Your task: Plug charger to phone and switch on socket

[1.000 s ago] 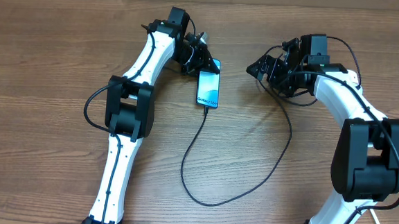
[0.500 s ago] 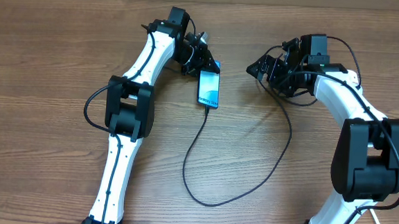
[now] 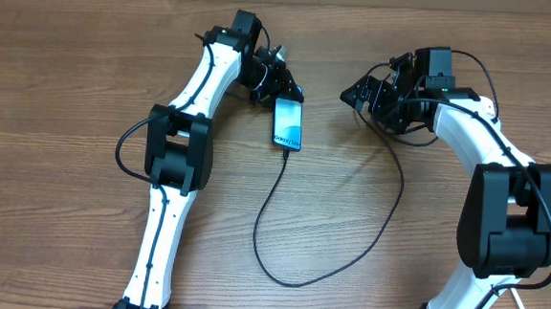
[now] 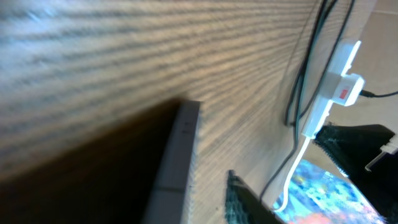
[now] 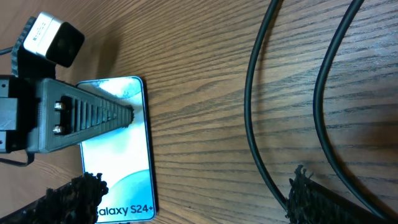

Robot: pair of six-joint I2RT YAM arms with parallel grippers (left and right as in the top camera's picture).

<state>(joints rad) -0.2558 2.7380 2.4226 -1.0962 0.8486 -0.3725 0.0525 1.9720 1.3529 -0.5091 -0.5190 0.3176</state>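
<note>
Socket (image 4: 329, 93) sits off the right side of the phone (image 3: 288, 124), nearest my right arm (image 3: 469, 128).

The phone lies flat, its long axis running away from me. The charger (image 3: 270, 207) meets the phone's near end, seemingly plugged in. My left wrist view shows the socket beyond the phone's right edge, but overhead my right arm covers it, so I cannot fix its long axis. My right gripper (image 3: 354, 94) hangs right of the phone, fingers spread wide and empty, so I judge it the one to switch the socket on. My left gripper (image 3: 287, 86) straddles the phone's far end; whether it pinches, I cannot tell.
</note>
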